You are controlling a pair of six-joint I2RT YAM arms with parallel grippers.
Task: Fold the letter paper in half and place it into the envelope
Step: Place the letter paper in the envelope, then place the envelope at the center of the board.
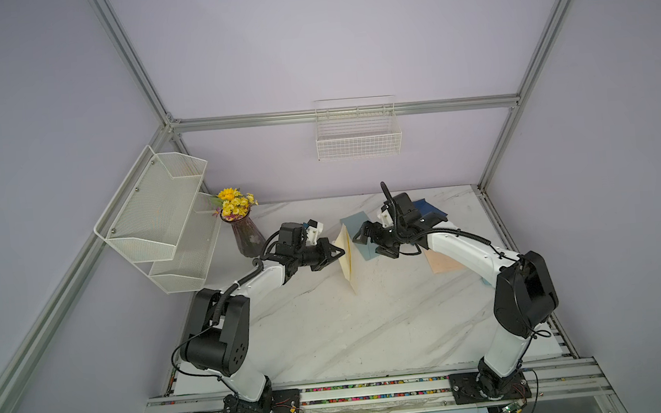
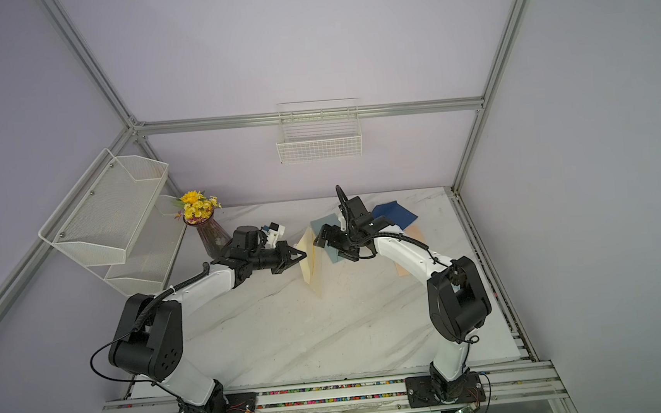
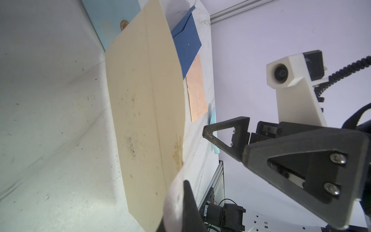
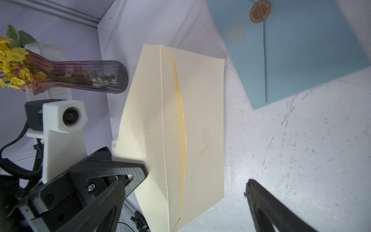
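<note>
My left gripper [image 1: 341, 251] is pinched tight on one edge of the letter paper [image 1: 349, 260], at the paper's nine o'clock side. My right gripper [image 1: 368, 242] has its jaws wide apart and empty. It hangs just beside the paper at three o'clock. The cream paper is bent along its middle line. Both halves are lifted up, and neither lies flat on the table [image 1: 330, 328]. The light blue envelope [image 4: 301, 60] lies at the paper's one o'clock, partly under my right gripper. Farther out, a dark blue envelope [image 1: 427, 204] is at two o'clock and a peach sheet [image 1: 442, 265] at four o'clock. The flower vase [image 1: 247, 238] stands at nine o'clock.
</note>
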